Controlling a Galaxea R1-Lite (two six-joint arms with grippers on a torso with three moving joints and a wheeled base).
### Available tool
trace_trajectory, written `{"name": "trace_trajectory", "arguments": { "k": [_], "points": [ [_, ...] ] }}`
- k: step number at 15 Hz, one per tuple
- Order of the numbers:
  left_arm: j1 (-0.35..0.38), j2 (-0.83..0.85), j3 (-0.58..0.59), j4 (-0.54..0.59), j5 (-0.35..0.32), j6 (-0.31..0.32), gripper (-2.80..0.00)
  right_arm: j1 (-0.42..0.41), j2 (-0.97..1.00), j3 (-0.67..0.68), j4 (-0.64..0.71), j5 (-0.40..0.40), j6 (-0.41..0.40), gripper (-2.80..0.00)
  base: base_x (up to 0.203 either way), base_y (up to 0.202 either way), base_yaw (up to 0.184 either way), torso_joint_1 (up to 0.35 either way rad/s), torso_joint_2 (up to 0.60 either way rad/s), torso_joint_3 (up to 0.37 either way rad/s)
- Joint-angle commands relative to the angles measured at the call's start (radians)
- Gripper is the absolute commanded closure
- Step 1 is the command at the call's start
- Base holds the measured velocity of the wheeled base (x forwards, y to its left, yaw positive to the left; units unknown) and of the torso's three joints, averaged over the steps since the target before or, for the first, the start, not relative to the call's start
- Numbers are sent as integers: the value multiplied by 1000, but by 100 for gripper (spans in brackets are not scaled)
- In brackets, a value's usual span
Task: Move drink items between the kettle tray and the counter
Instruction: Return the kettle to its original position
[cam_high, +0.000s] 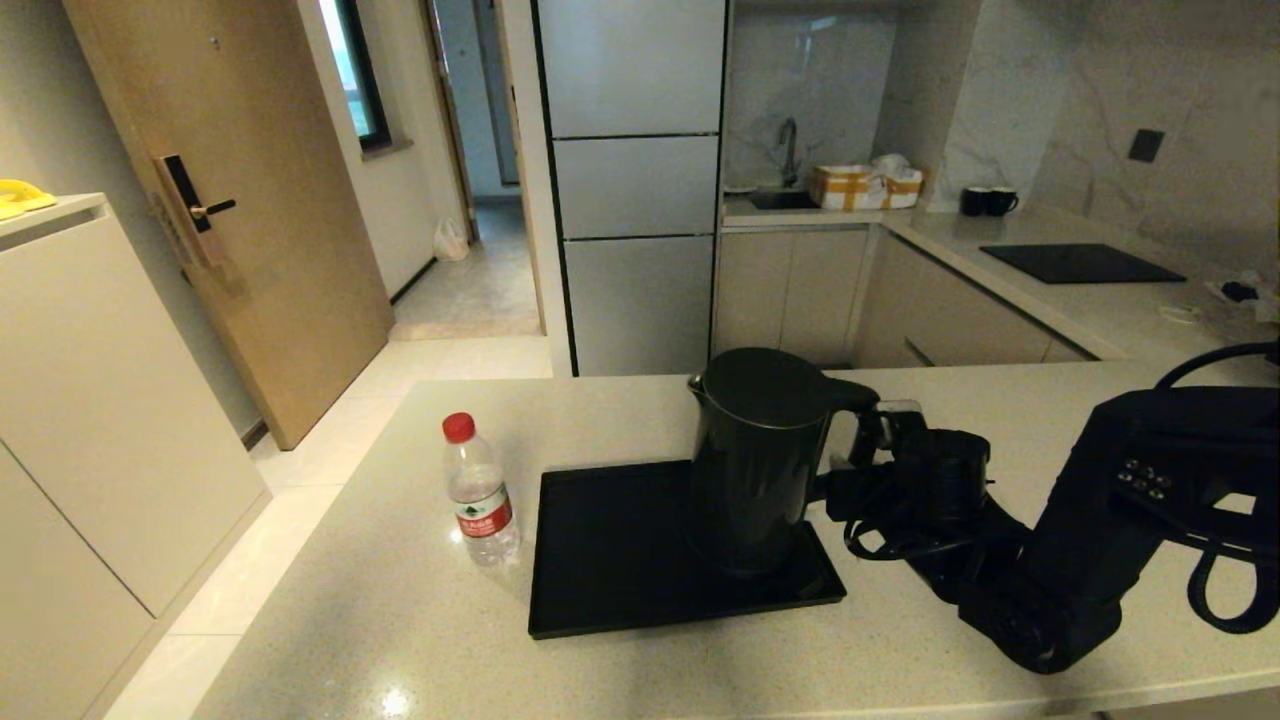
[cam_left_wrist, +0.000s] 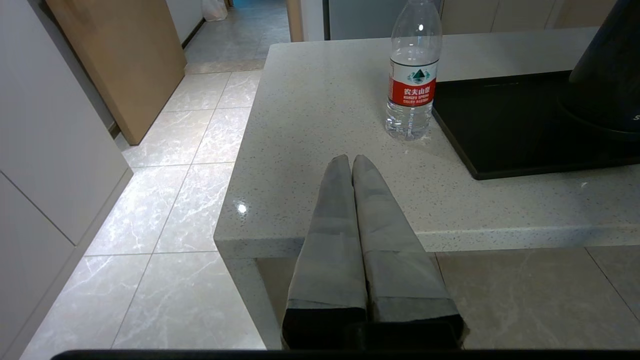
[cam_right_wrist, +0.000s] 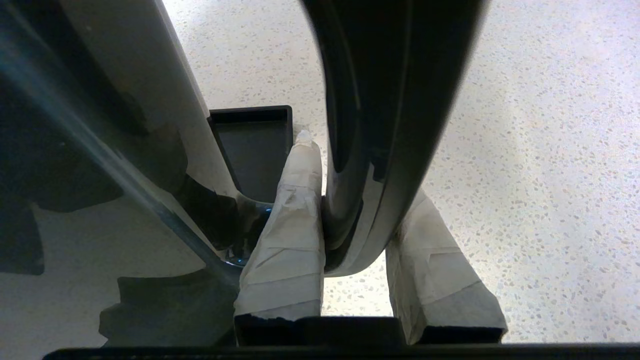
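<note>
Kettle upright on tray — handle clamped between right tool fingers.

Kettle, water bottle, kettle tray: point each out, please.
Kettle (cam_high: 755, 460), head view, on its dark body.
Water bottle (cam_high: 480, 497), head view, just above its red label.
Kettle tray (cam_high: 610, 545), head view, on its bare floor.

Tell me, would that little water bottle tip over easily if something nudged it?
Probably. The water bottle is tall and slim on a small base, standing upright on the smooth counter beside the tray. It looks nearly full, which may steady it somewhat. Tipped, its round body would likely roll.
</note>
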Motion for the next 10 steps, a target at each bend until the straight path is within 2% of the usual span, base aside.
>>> {"name": "trace_trajectory", "arguments": {
  "k": [1,2,10],
  "points": [
    [0,1,0,0,0,1,0,2,-10,0,22,-7,1,0,0,0,0,0,0,0],
    [0,1,0,0,0,1,0,0,-10,-9,25,-14,3,-280,0,0,0,0,0,0],
    [0,1,0,0,0,1,0,0,-58,5,25,-13,5,-280,0,0,0,0,0,0]
  ]
}}
